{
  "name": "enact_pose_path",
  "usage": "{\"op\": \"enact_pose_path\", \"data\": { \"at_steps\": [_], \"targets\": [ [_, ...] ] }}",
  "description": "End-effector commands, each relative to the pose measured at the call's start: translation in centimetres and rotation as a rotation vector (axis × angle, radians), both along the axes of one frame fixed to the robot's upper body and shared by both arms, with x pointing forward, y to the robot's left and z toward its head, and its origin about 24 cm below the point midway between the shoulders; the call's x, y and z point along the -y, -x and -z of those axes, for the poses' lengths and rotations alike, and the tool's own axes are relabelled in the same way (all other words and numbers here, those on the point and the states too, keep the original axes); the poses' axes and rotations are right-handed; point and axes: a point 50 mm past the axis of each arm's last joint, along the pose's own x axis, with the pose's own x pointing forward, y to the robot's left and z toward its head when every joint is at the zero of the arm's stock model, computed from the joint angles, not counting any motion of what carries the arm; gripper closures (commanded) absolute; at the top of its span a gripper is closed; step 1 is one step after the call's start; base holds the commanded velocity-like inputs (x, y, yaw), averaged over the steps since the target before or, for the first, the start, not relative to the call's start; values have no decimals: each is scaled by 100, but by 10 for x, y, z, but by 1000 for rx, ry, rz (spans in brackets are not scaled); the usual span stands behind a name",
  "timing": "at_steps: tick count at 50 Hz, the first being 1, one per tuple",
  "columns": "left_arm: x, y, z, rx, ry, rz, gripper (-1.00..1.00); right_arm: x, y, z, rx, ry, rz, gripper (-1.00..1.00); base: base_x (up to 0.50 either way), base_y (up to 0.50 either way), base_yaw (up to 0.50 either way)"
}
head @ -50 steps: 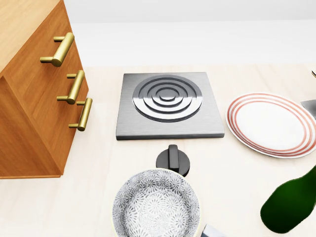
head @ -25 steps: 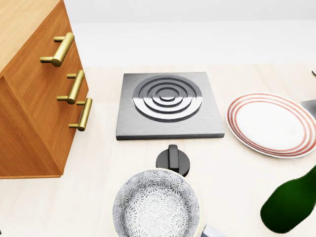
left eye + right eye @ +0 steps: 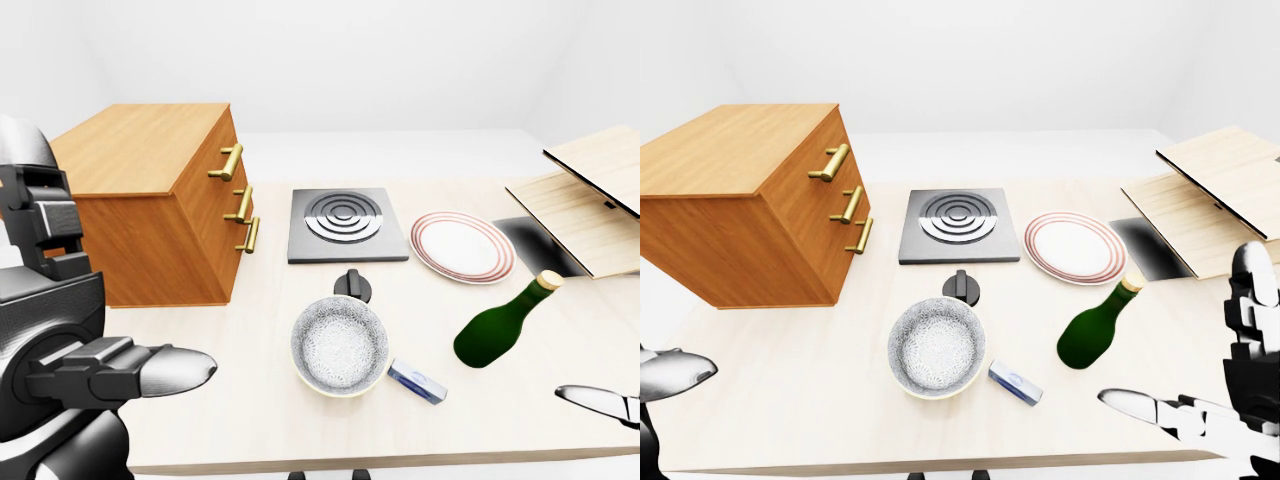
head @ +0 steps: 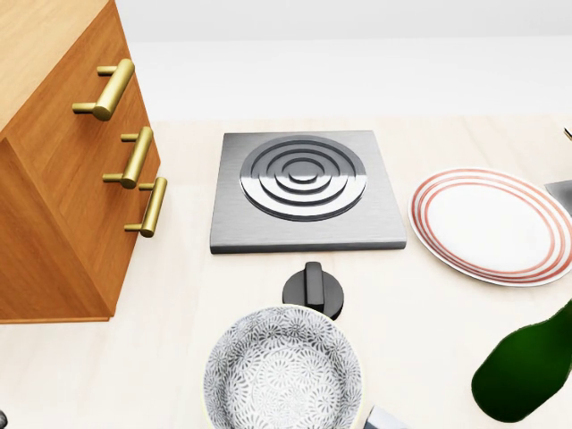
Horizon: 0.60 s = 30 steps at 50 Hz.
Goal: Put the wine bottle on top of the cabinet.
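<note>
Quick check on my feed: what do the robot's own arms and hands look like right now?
Both are glossy grey-and-black metal. The left hand has blocky dark segments with rounded, silvery tapered fingertips, on a bulky ribbed black-grey arm. The right hand shows a pale pointed finger and a segmented black-and-white arm. No cables or markings visible.

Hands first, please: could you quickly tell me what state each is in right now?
Left hand: open, fingers extended, holding nothing.
Right hand: open, empty, short of the wine bottle.
</note>
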Motion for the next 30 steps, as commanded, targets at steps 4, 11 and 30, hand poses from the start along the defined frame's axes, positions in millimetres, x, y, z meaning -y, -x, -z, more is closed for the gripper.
{"op": "enact_pose_path", "data": {
  "at_steps": [4, 11, 30],
  "targets": [
    [2, 0, 1, 0, -8, -4, -100, -1, 4, 4, 67, 14, 9, -100, 0, 0, 0],
    [2, 0, 1, 5, -13, -6, -100, -2, 5, 5, 106, 66, 21, -100, 0, 0, 0],
    [2, 0, 2, 4, -30, -21, -100, -9, 3, 18, 61, 153, 55, -100, 0, 0, 0]
  ]
}}
